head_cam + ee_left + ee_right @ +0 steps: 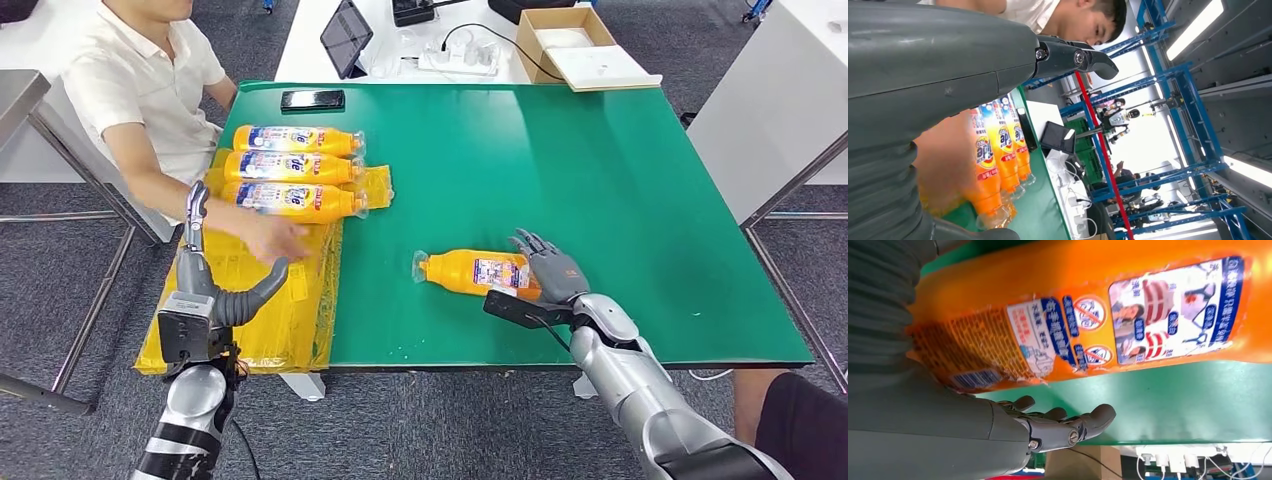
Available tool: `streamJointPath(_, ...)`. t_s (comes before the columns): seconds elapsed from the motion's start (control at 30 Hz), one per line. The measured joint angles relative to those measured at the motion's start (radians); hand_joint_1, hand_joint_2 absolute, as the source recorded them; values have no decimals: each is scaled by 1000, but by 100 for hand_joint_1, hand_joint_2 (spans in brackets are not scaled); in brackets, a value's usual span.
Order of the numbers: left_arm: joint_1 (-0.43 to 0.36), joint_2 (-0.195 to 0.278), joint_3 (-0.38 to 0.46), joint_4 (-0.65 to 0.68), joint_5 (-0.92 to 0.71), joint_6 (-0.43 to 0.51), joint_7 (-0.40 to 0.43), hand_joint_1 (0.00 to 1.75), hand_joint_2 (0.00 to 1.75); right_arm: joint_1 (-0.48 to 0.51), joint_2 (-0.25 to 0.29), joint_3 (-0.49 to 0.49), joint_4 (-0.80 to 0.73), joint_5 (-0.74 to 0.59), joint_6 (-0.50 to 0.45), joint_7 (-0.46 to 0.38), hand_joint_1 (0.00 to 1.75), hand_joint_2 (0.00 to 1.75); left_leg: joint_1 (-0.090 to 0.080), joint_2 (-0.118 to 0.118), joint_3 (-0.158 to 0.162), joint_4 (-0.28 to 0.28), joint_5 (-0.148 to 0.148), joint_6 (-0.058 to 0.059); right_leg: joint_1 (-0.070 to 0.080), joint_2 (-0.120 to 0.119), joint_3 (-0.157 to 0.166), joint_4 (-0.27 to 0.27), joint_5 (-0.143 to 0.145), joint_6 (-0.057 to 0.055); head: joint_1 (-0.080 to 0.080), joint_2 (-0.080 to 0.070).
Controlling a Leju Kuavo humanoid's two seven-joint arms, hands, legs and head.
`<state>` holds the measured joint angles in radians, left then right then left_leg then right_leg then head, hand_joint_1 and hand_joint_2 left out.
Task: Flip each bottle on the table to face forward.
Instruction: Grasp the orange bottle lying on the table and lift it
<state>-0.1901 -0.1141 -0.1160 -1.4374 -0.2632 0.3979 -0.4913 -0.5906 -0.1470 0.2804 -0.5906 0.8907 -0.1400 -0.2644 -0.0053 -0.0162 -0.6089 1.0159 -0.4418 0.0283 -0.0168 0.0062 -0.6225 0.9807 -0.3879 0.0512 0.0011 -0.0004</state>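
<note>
- Right hand [1058, 427] sits closest to the lens in the right wrist view, fingers spread and extended over the base end of the lone orange bottle [478, 273]; it lies against or just beside the bottle, and I cannot tell whether it has hold of it.
- Green table [600, 200] carries everything; that lone bottle lies on its side near the front edge, neck pointing toward the robot's left, its back label with barcode and warning icons [1068, 335] turned up, so by my reading it is not yet flipped.
- Yellow plastic sheet [290, 320] covers the table's left end, with three more orange bottles [290, 168] lying side by side on it, front labels up.
- A person's hand [272, 238] is moving over the sheet just beside the nearest of those three.
- Left hand [228, 300] hangs at the table's left front corner, fingers open and extended, holding nothing.
- Handling, as a judgement: the bottle looks full, so fairly heavy, with a glossy shrink label that may slide under the fingers; its broad, flattish body should resist rolling, so grip across the thick middle or base, not the narrow neck.
- A black phone [312, 99] lies at the far edge.
</note>
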Motion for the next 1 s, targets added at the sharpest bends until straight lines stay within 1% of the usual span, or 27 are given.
streamJointPath(0.3, -3, 0, 0, 4, 0, 0, 0, 0, 175, -5, 4, 2, 17, -6, 3, -6, 0, 175, 0, 0, 0, 0, 0, 0, 0, 0, 0, 0, 0, 0, 0, 0)
streamJointPath(0.43, -8, 0, 0, 10, 6, -5, -1, 0, 175, -11, 11, 6, 23, -35, 20, -29, 0, 175, 0, 0, 0, 0, 0, 0, 0, 0, 0, 0, 0, 0, 0, 0)
streamJointPath(0.57, -13, 0, 0, 16, 18, -12, -4, 0, 175, -15, 26, 10, 23, -71, -4, -71, 0, 175, 0, 0, 0, 0, 0, 0, 0, 0, 0, 0, 0, 0, 0, 0)
streamJointPath(0.63, -17, -1, 0, 19, 19, -13, -4, 0, 175, -20, 35, 10, 22, -76, -9, -71, 0, 175, 0, 0, 0, 0, 0, 0, 0, 0, 0, 0, 0, 0, 0, 0)
streamJointPath(0.7, -23, -1, 0, 22, 22, -18, -5, 0, 175, -31, 42, 20, 25, -54, 16, -22, 0, 175, 0, 0, 0, 0, 0, 0, 0, 0, 0, 0, 0, 0, 0, 0)
streamJointPath(0.8, -30, -1, 0, 25, 32, -27, -5, 0, 175, -66, 40, 54, 49, -6, 91, 90, 0, 175, 0, 0, 0, 0, 0, 0, 0, 0, 0, 0, 0, 0, 0, 0)
streamJointPath(0.83, -31, -1, 0, 25, 34, -29, -5, 0, 175, -78, 36, 64, 59, 1, 105, 106, 0, 175, 0, 0, 0, 0, 0, 0, 0, 0, 0, 0, 0, 0, 0, 0)
streamJointPath(0.97, -36, -1, 1, 25, 34, -33, -3, 0, 175, -106, 27, 92, 86, 12, 123, 127, 0, 175, 0, 0, 0, 0, 0, 0, 0, 0, 0, 0, 0, 0, 0, 0)
streamJointPath(1.0, -37, -1, 1, 26, 34, -35, -3, 0, 175, -110, 26, 99, 92, 18, 129, 137, 25, 175, 0, 0, 0, 0, 0, 0, 0, 0, 0, 0, 0, 0, 0, 0)
